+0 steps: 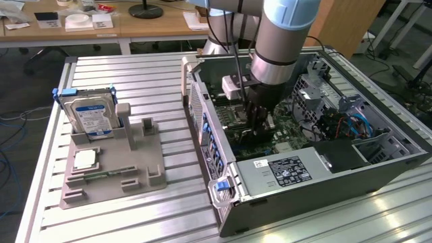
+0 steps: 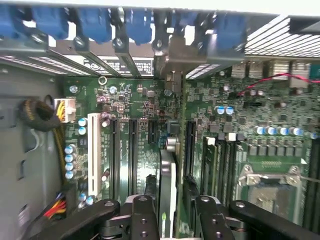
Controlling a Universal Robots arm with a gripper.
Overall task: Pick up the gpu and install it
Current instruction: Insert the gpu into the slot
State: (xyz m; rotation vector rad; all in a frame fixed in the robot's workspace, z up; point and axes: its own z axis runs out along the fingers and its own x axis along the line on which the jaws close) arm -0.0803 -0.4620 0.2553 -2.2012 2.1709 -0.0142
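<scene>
— Where is the arm sitting?

— I'm seeing it reaching straight down into the open computer case (image 1: pixel 378 167), wrist vertical, pincer (image 1: pixel 260 129) low over the motherboard (image 2: pixel 135 100).

— And the gpu?

— The gpu (image 2: pixel 167 185) is standing on edge between the fingers (image 2: pixel 142 220), not pinched, bracket toward the case's rear wall. The hard drive (image 1: pixel 91 116) is resting at nine o'clock on the surface (image 1: pixel 135 76).
</scene>
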